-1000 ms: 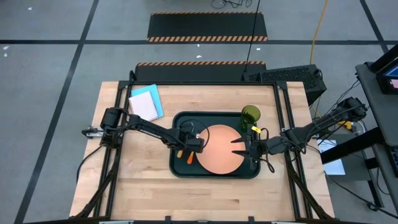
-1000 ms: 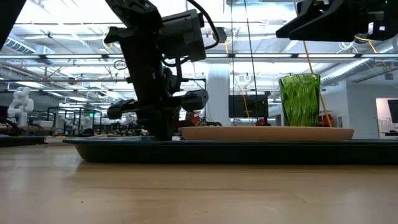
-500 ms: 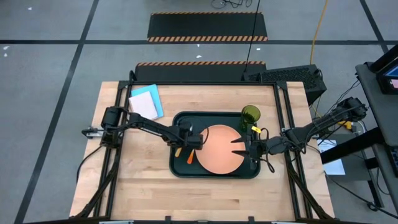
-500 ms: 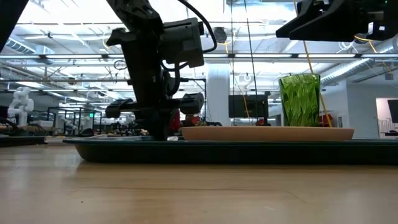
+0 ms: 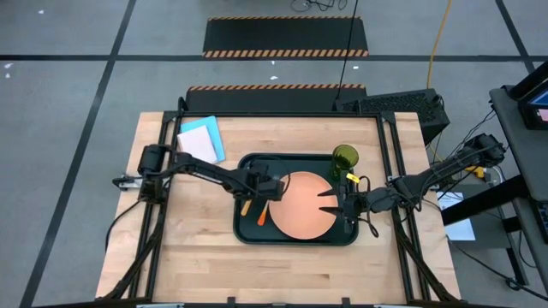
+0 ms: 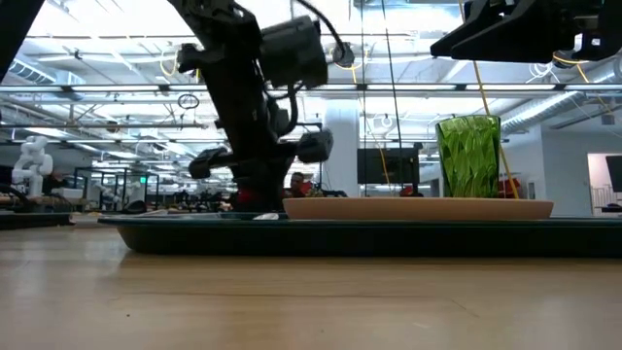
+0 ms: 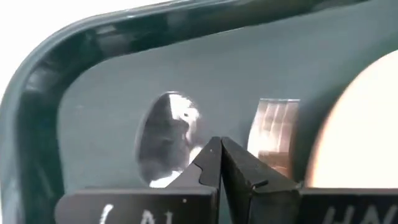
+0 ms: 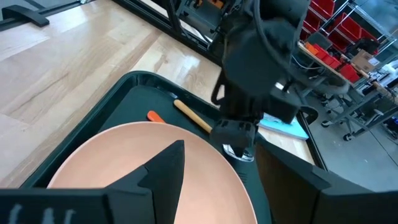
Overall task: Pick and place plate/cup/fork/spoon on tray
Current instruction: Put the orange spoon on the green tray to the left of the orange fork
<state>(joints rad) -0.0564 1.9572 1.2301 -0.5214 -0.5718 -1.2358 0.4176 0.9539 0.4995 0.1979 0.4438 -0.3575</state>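
The dark tray lies mid-table. On it rest the salmon plate, the green cup upright in its far right corner, and the spoon and fork, both flat to the left of the plate. My left gripper is shut and low over the tray. In the left wrist view its tips sit between the spoon's bowl and the fork's tines. My right gripper is open, above the plate's right part. My left gripper's shut fingers point down between the spoon's bowl and the fork's tines, close to the tray floor. Nothing shows between the fingers. I cannot tell whether the tips touch the tray or either utensil.
A blue and white notebook lies on the table at the far left, beside the tray. Bare wood shows near and left of the tray. The tray's raised rim curves close beyond the spoon's bowl.
My left gripper has moved a little toward the table's far edge, along the spoon and fork toward their heads, staying low over the tray. The spoon, fork, plate and cup have not moved. My right gripper has kept still.
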